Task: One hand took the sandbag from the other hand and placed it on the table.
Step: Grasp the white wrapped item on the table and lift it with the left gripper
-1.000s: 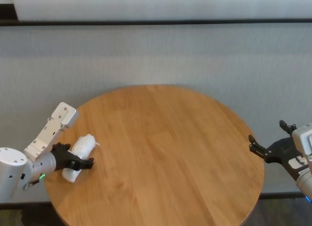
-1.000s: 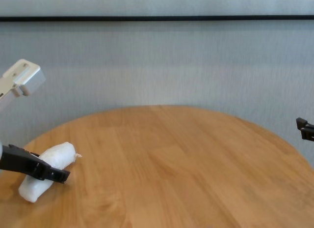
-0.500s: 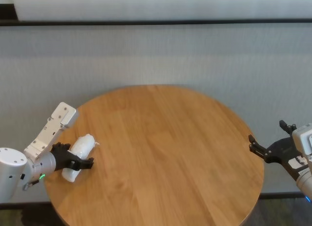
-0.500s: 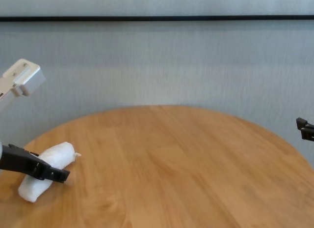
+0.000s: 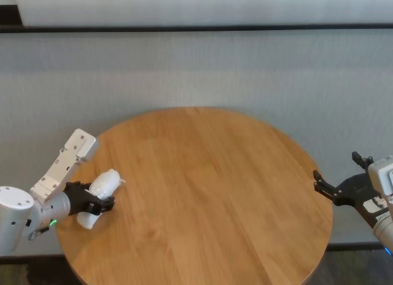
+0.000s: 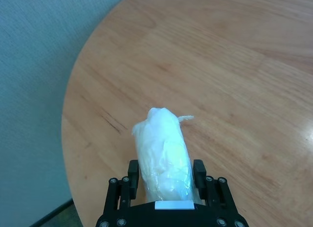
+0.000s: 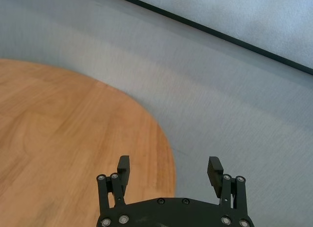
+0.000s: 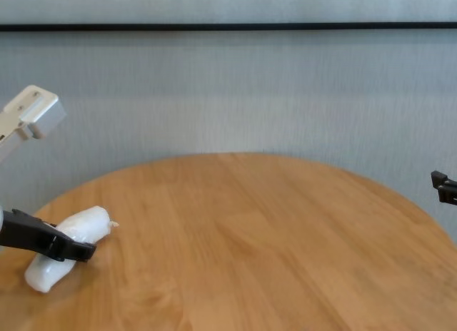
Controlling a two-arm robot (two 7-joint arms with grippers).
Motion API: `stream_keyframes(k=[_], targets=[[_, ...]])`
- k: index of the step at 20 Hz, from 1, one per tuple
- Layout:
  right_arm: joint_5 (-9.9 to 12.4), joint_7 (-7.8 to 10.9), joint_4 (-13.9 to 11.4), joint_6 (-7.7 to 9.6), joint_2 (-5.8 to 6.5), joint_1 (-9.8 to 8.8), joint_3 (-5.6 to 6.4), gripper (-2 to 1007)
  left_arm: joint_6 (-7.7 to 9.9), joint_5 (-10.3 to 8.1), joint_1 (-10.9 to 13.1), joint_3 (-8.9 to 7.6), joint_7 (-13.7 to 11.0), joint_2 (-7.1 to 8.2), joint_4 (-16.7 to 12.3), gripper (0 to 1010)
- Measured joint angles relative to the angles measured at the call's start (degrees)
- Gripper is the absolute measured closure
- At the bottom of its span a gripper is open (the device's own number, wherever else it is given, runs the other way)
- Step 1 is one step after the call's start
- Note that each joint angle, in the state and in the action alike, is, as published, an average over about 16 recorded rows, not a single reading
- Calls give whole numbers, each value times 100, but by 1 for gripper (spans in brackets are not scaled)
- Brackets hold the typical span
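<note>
I've got the table filling mid-frame, the left gripper at lower left pinched around the sandbag, probably just snug. Right gripper waits, fingers apart, far right. I'd squeeze centrally before lifting.

sandbag on table's left edge — right claw opposite

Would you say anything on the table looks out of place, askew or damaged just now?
Nothing stands out. The sandbag lies intact between the left gripper fingers near the table edge; the right gripper waits open at the far side.
</note>
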Motion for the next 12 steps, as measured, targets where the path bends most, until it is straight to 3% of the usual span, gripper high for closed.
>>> stream_keyframes(k=[12], targets=[[0, 0, 0, 0, 0, 0, 0, 4, 3, 0, 4, 0, 5, 3, -5, 469]])
